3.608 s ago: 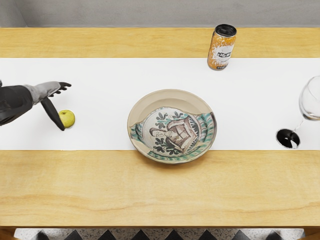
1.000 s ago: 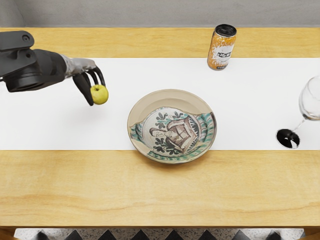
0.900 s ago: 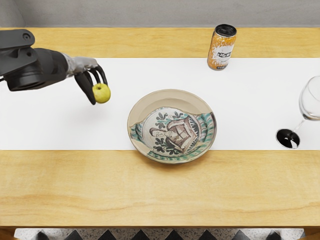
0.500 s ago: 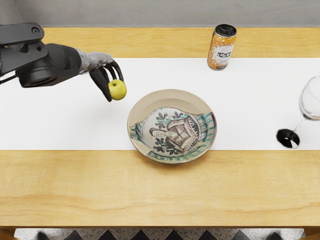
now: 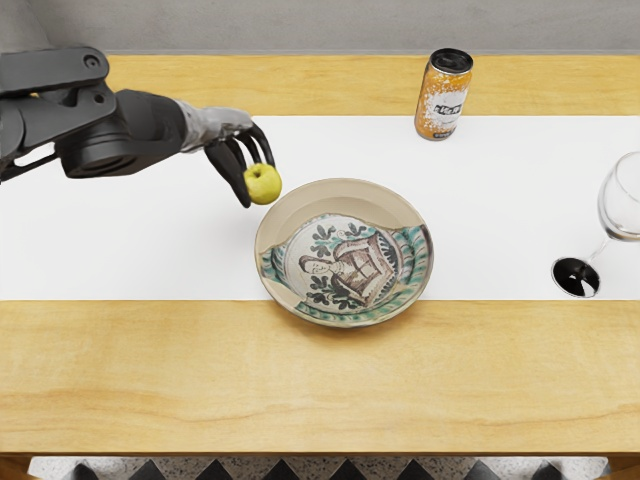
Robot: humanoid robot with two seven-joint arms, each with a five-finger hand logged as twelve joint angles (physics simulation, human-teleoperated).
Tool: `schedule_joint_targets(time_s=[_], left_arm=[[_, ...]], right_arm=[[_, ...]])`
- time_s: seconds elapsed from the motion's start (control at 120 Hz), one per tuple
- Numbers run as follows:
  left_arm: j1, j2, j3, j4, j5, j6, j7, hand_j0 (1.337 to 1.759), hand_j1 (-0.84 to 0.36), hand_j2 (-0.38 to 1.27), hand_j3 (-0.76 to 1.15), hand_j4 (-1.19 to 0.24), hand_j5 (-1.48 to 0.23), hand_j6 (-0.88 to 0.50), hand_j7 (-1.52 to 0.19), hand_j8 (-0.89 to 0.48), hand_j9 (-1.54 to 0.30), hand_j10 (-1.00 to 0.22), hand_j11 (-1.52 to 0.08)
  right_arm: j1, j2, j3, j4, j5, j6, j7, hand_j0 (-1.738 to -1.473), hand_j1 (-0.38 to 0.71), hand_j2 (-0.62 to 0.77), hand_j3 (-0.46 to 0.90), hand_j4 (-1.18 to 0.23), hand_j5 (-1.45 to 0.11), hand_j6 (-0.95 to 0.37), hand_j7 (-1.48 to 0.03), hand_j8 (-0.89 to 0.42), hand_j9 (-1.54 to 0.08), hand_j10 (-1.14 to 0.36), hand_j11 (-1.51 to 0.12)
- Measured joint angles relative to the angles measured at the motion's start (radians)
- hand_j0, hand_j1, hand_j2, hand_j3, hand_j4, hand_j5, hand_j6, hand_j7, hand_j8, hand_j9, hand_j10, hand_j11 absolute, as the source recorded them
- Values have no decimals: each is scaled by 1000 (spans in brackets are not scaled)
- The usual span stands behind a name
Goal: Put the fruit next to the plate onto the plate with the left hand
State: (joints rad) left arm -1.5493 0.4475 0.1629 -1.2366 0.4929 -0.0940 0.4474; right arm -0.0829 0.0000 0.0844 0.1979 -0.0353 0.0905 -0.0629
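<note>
Over the white table runner [image 5: 480,200], the left robot hand [image 5: 238,157] pinches the fruit [image 5: 263,183].

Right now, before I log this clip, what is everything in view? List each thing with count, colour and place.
fruit: one, yellow-green, held in the fingers, at the plate's far left rim
plate: one, beige with a green and brown painted figure, middle of the runner
can: one, orange speckled with a dark top, upright at the runner's far edge, right of centre
wine glass: one, clear with a dark foot, right edge, partly cut off
runner: one, white, across the table
table: one, light wood
left robot hand: one, dark fingers, shut on the fruit, arm entering from the left; the right arm is out of view
</note>
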Motion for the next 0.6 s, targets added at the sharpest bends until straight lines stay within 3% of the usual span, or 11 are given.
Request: schedule_joint_targets(time_s=[0.6], left_arm=[[53,-35,-58,-12,-10,-22,-4,1658,-343,480,0,-573,-864,-493,-851,-655,-849,-655,-848]], right_arm=[[0,0,0,0,0,0,0,-1658,-349,0,0,0,0,0,0,0,0,0,0]])
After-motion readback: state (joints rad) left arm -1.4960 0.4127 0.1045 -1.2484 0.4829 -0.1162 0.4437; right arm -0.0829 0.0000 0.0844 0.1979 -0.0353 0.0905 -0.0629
